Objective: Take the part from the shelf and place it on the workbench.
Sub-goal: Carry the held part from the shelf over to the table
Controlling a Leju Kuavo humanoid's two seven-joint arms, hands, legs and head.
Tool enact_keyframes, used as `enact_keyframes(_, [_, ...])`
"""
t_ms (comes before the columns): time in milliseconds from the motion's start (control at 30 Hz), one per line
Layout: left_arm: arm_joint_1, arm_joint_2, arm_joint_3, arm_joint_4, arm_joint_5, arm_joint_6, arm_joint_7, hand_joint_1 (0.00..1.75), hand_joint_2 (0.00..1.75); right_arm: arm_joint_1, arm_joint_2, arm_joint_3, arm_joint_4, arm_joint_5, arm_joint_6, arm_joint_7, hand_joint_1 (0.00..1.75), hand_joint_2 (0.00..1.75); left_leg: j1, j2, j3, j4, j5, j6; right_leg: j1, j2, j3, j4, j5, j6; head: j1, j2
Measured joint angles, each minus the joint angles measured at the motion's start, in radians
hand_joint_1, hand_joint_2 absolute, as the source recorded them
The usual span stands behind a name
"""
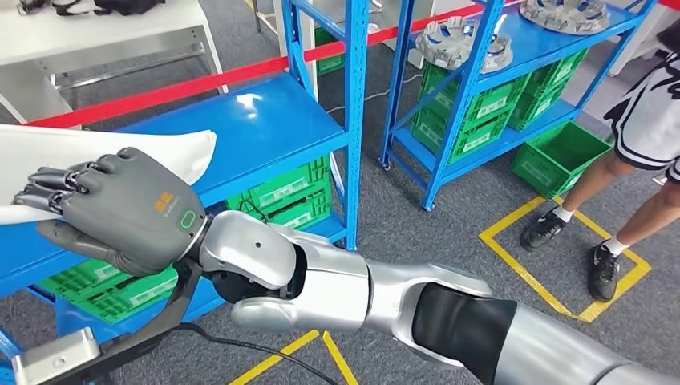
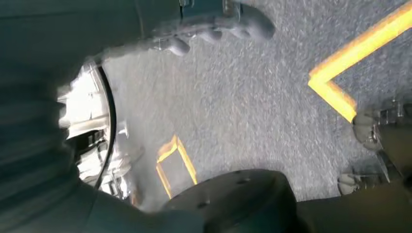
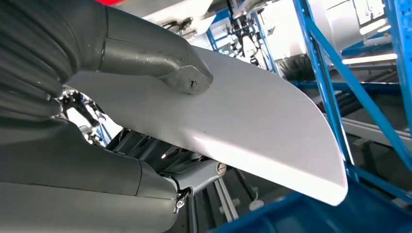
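We hold the white part (image 1: 96, 164) in our right hand (image 1: 120, 210), above the top deck of the near blue shelf (image 1: 257, 128). It is a smooth, curved white panel with a rounded end. In the right wrist view the thumb (image 3: 160, 58) presses on one face of the part (image 3: 252, 121) while darker fingers curl under the other face, so the grasp is closed on it. Its rounded tip hangs just over the blue deck's edge; we cannot tell whether it touches.

Our left hand (image 2: 214, 29) hangs over the grey carpet (image 2: 243, 107), fingers curled loosely with nothing seen in them; whether they are fully closed we cannot tell.

The floor is grey speckled carpet (image 1: 449, 216) marked with yellow tape lines (image 1: 553, 265). A red barrier strip (image 1: 240, 76) runs behind the near shelf. Green crates (image 1: 289, 192) sit on its lower level, carrying white labels too small to read. The back of the right hand bears a small orange mark and a green ring outline; the lettering there is unreadable.

A second blue shelf (image 1: 497, 88) stands beyond an open aisle of carpet, with grey metal parts (image 1: 461, 40) on top and more green crates (image 1: 473, 120) below; another green crate (image 1: 561, 156) sits on the floor beside it. A person's legs (image 1: 609, 200) stand within a yellow taped square, well apart from our arm. A white table (image 1: 104, 40) stands behind the red strip.
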Motion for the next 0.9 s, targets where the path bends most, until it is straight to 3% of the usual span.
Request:
enact_keyframes(33, [0.0, 0.001, 0.0, 0.0, 0.0, 0.0, 0.001, 0.0, 1.75, -0.001, 0.0, 0.0, 0.002, -0.001, 0.0, 0.0, 1.75, 1.75, 0.0, -0.002, -0.01, 0.019, -0.03, -0.007, -0.004, -0.001, -0.012, -0.004, 0.015, -0.004, -0.002, 0.0])
enact_keyframes(67, [-0.001, 0.002, 0.0, 0.001, 0.0, 0.0, 0.002, 0.0, 1.75, -0.003, 0.001, 0.0, 0.003, -0.001, 0.001, -0.001, 1.75, 1.75, 0.003, -0.004, -0.023, 0.059, -0.079, -0.016, -0.009, -0.002, -0.026, -0.007, 0.03, -0.006, -0.004, 0.0])
enact_keyframes(133, [-0.004, 0.003, 0.001, 0.001, 0.001, 0.0, 0.004, 0.0, 1.75, -0.003, 0.001, 0.001, 0.005, -0.002, 0.001, -0.001, 1.75, 1.75, 0.009, -0.005, -0.046, 0.18, -0.178, -0.033, -0.013, -0.003, -0.057, -0.006, 0.058, -0.006, -0.006, 0.0])
enact_keyframes(167, [-0.005, 0.003, 0.001, 0.001, 0.001, 0.0, 0.004, 0.0, 1.75, -0.003, 0.001, 0.002, 0.007, -0.002, 0.001, -0.001, 1.75, 1.75, 0.013, -0.005, -0.049, 0.237, -0.197, -0.039, -0.015, -0.003, -0.074, -0.005, 0.072, -0.004, -0.006, 0.0])
enact_keyframes(233, [-0.007, 0.004, 0.001, 0.001, 0.001, 0.0, 0.005, 0.0, 1.75, -0.002, 0.001, 0.005, 0.01, -0.002, 0.001, -0.001, 1.75, 1.75, 0.02, -0.005, -0.02, 0.275, -0.165, -0.05, -0.021, -0.004, -0.11, -0.001, 0.098, 0.004, -0.006, 0.0])
enact_keyframes(267, [-0.006, 0.004, 0.001, 0.001, 0.001, 0.0, 0.005, 0.0, 1.75, -0.002, 0.001, 0.006, 0.012, -0.002, 0.001, -0.001, 1.75, 1.75, 0.025, -0.005, 0.017, 0.244, -0.137, -0.055, -0.024, -0.004, -0.127, 0.002, 0.111, 0.009, -0.006, 0.0])
enact_keyframes(300, [-0.006, 0.003, 0.001, 0.0, 0.001, 0.0, 0.005, 0.0, 1.75, -0.003, 0.002, 0.006, 0.012, -0.003, 0.001, -0.002, 1.75, 1.75, 0.03, -0.006, 0.072, 0.182, -0.129, -0.06, -0.026, -0.004, -0.143, 0.007, 0.122, 0.015, -0.006, 0.0])
enact_keyframes(367, [-0.006, 0.002, 0.001, -0.001, 0.001, 0.0, 0.004, 0.0, 1.75, -0.004, 0.002, 0.006, 0.012, -0.004, 0.001, -0.003, 1.75, 1.75, 0.032, -0.009, 0.173, 0.042, -0.157, -0.056, -0.025, -0.004, -0.163, 0.015, 0.141, 0.029, -0.005, 0.0])
enact_keyframes(400, [-0.006, 0.001, 0.001, -0.002, 0.001, 0.0, 0.003, 0.0, 1.75, -0.005, 0.003, 0.006, 0.012, -0.005, 0.001, -0.004, 1.75, 1.75, 0.031, -0.01, 0.199, 0.0, -0.176, -0.047, -0.024, -0.005, -0.167, 0.016, 0.151, 0.036, -0.004, 0.0])
enact_keyframes(467, [-0.005, 0.0, 0.001, -0.001, 0.001, 0.0, 0.002, 0.0, 1.75, -0.005, 0.002, 0.007, 0.013, -0.006, 0.002, -0.005, 1.75, 1.75, 0.026, -0.009, 0.192, -0.013, -0.174, -0.018, -0.024, -0.005, -0.171, 0.012, 0.168, 0.049, -0.003, 0.0])
enact_keyframes(500, [-0.004, -0.001, 0.001, -0.001, 0.002, 0.0, 0.002, 0.0, 1.75, -0.005, 0.001, 0.007, 0.014, -0.006, 0.002, -0.005, 1.75, 1.75, 0.026, -0.006, 0.183, -0.012, -0.164, -0.006, -0.026, -0.004, -0.176, 0.018, 0.159, 0.055, -0.003, 0.0])
enact_keyframes(533, [-0.002, -0.002, 0.001, -0.001, 0.002, 0.0, 0.003, 0.0, 1.75, -0.005, 0.0, 0.007, 0.014, -0.007, 0.002, -0.004, 1.75, 1.75, 0.026, -0.003, 0.173, -0.013, -0.153, 0.006, -0.027, -0.003, -0.186, 0.038, 0.131, 0.061, -0.003, 0.0])
enact_keyframes(633, [-0.002, -0.002, 0.001, 0.0, 0.001, 0.0, 0.005, 0.0, 1.75, -0.003, -0.002, 0.007, 0.015, -0.01, 0.003, -0.004, 1.75, 1.75, 0.024, 0.002, 0.129, -0.011, -0.113, 0.025, -0.027, 0.001, -0.236, 0.205, -0.018, 0.069, -0.002, 0.0])
enact_keyframes(667, [-0.002, -0.001, 0.001, 0.0, 0.0, 0.0, 0.005, 0.0, 1.75, -0.001, -0.003, 0.007, 0.016, -0.01, 0.003, -0.004, 1.75, 1.75, 0.022, 0.003, 0.11, -0.01, -0.098, 0.026, -0.027, 0.002, -0.245, 0.265, -0.044, 0.068, -0.001, 0.0])
enact_keyframes(700, [-0.001, -0.001, 0.001, 0.001, 0.0, 0.0, 0.005, 0.0, 1.75, 0.001, -0.004, 0.007, 0.017, -0.011, 0.003, -0.004, 1.75, 1.75, 0.02, 0.003, 0.09, -0.007, -0.085, 0.027, -0.026, 0.003, -0.242, 0.304, -0.045, 0.067, -0.001, 0.0])
enact_keyframes(767, [-0.001, -0.002, 0.001, 0.001, -0.002, 0.0, 0.005, 0.0, 1.75, 0.004, -0.006, 0.007, 0.018, -0.011, 0.003, -0.004, 1.75, 1.75, 0.016, 0.003, 0.055, -0.001, -0.061, 0.025, -0.022, 0.003, -0.186, 0.28, 0.0, 0.057, -0.001, 0.0])
enact_keyframes(800, [-0.001, -0.002, 0.001, 0.001, -0.004, 0.0, 0.006, 0.0, 1.75, 0.003, -0.007, 0.007, 0.018, -0.011, 0.003, -0.005, 1.75, 1.75, 0.015, 0.003, 0.041, 0.003, -0.051, 0.023, -0.018, 0.004, -0.134, 0.222, 0.016, 0.049, -0.001, 0.0])
enact_keyframes(867, [-0.003, -0.004, 0.001, 0.0, -0.006, 0.0, 0.007, 0.0, 1.75, 0.002, -0.007, 0.007, 0.018, -0.011, 0.002, -0.006, 1.75, 1.75, 0.012, 0.003, 0.023, 0.006, -0.033, 0.016, -0.011, 0.004, -0.034, 0.084, 0.002, 0.034, -0.001, 0.0])
enact_keyframes(900, [-0.004, -0.004, 0.001, 0.0, -0.006, 0.0, 0.008, 0.0, 1.75, 0.002, -0.008, 0.007, 0.018, -0.011, 0.002, -0.006, 1.75, 1.75, 0.013, 0.003, 0.019, 0.005, -0.023, 0.01, -0.008, 0.004, -0.007, 0.039, -0.012, 0.029, 0.0, 0.0])
